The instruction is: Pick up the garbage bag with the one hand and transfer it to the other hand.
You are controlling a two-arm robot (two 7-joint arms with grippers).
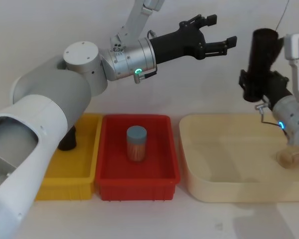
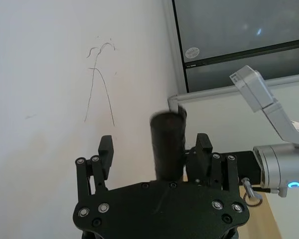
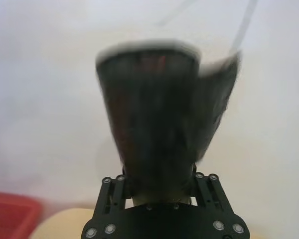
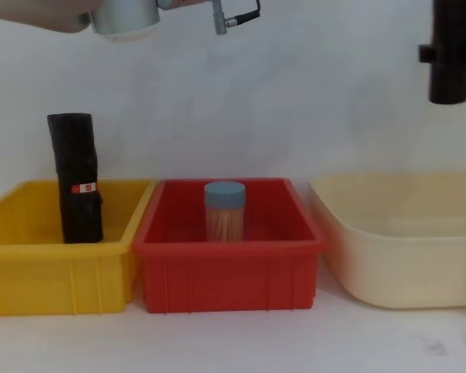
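Note:
The garbage bag (image 1: 263, 50), a plain black roll, stands upright in the air at the right, above the cream tub. My right gripper (image 1: 256, 85), on the blue-ringed arm, is shut on the roll's lower part (image 3: 154, 119). My left gripper (image 1: 220, 31), on the green-ringed arm, hangs open high over the middle, its fingers pointing at the roll with a small gap to it. In the left wrist view the roll (image 2: 167, 144) shows beyond the spread fingers (image 2: 105, 149). The chest view has the roll (image 4: 452, 54) at the top right.
A yellow bin (image 4: 31, 272) at the left holds another black roll (image 4: 76, 186) with a red-and-white sticker. The red bin (image 4: 225, 272) in the middle holds a blue-lidded jar (image 4: 224, 211). In the cream tub (image 1: 209, 164) lies a small light-brown lump (image 1: 288, 158).

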